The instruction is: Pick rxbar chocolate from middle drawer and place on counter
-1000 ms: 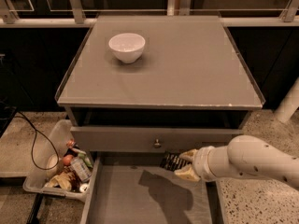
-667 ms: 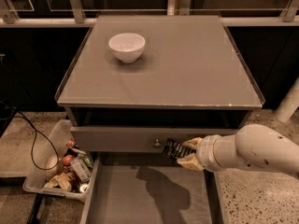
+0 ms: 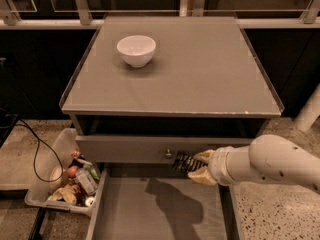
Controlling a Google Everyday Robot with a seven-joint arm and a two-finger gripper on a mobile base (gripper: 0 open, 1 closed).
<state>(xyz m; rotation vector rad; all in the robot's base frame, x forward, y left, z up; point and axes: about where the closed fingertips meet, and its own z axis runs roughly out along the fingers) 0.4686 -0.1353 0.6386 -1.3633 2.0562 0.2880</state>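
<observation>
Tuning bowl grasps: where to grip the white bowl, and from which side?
Rim, from above, probably: the bowl stands upright and open on the counter, so one finger fits inside the wall, one outside. Its rounded, sloping sides would likely slip from a side pinch. The gripper is busy now, low over the drawer, shut on the rxbar.

So the gripper with the bar sat right at the knobbed drawer front, below the table rim. That table was mostly free, just a bowl at the back, left of centre. Underneath, the drawer floor was open.
</observation>
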